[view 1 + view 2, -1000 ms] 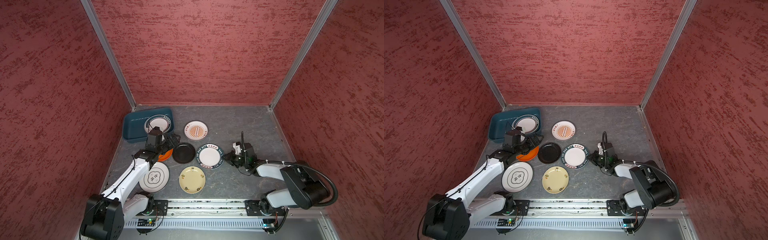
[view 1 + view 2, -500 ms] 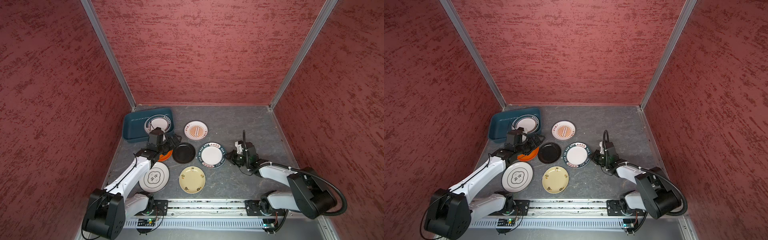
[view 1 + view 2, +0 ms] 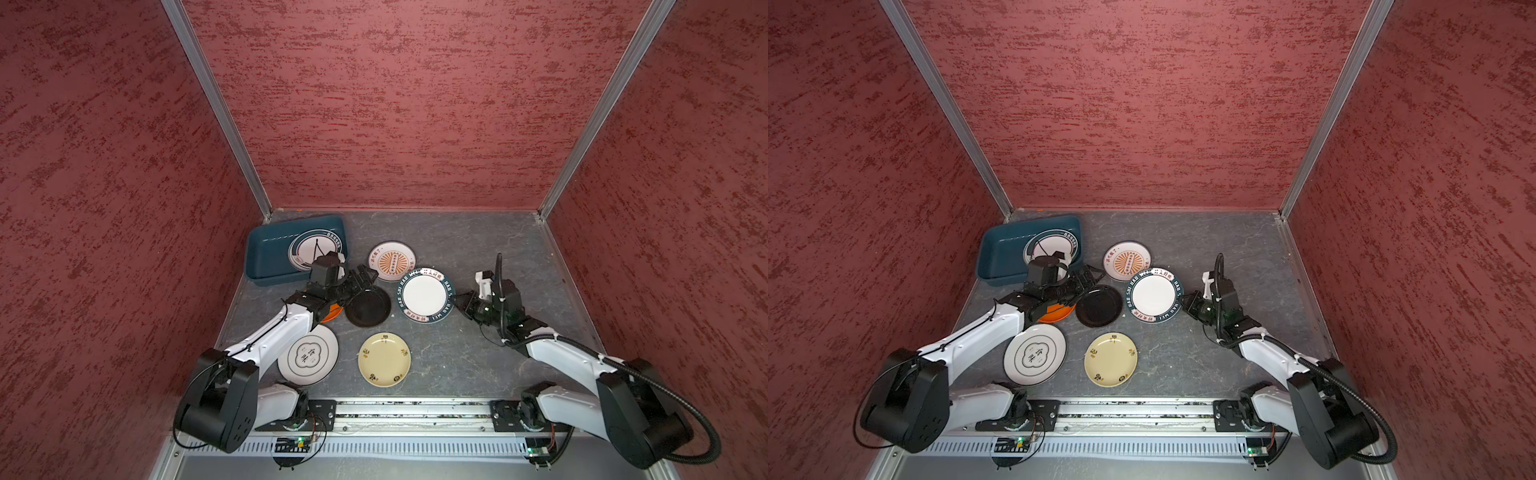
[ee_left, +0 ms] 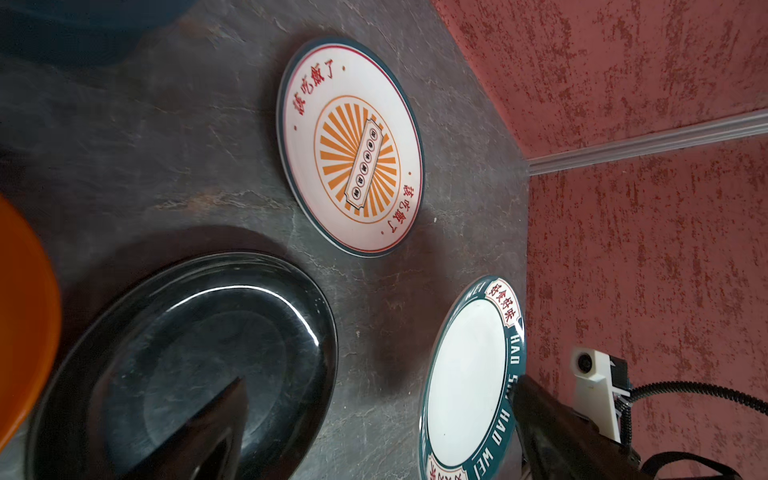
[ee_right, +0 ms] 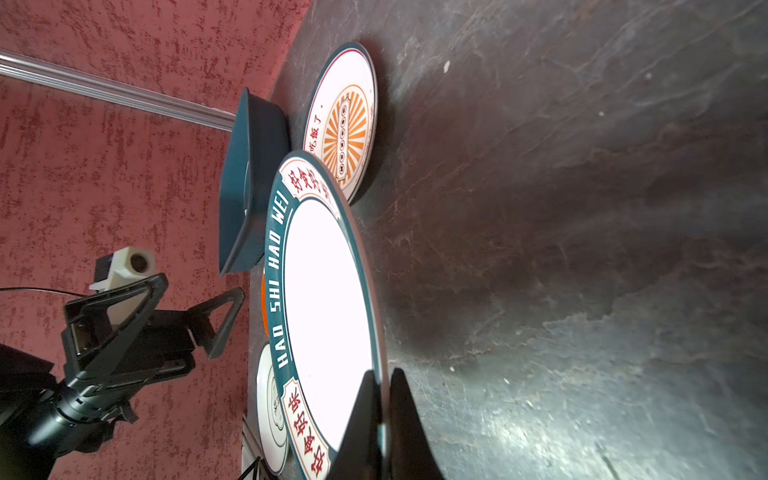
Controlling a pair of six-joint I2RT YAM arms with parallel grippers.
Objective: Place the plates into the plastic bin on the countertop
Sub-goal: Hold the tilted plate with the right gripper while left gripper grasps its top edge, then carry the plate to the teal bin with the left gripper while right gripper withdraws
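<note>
The right end effector [image 5: 380, 376] pinches the rim of the teal-bordered plate [image 5: 328, 299]. That plate sits tilted on the bench [image 3: 478, 249], its far edge at the sunburst plate [image 3: 391, 261]. It looks stiff, glossy, slippery and breakable, so the rim is the best hold. The left end effector [image 3: 363, 280] is spread above the black plate [image 3: 368, 309]. The bin [image 3: 266, 253], at the back left, holds at least one white plate [image 3: 311, 249].

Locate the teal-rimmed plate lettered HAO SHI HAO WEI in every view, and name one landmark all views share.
Top view: teal-rimmed plate near the middle, right of the black plate.
Top view: same place.
Left wrist: beyond the black plate, partly cropped.
Right wrist: fills the middle, rim pinched by the right hand.
Landmark: the sunburst plate, in all four.
</note>
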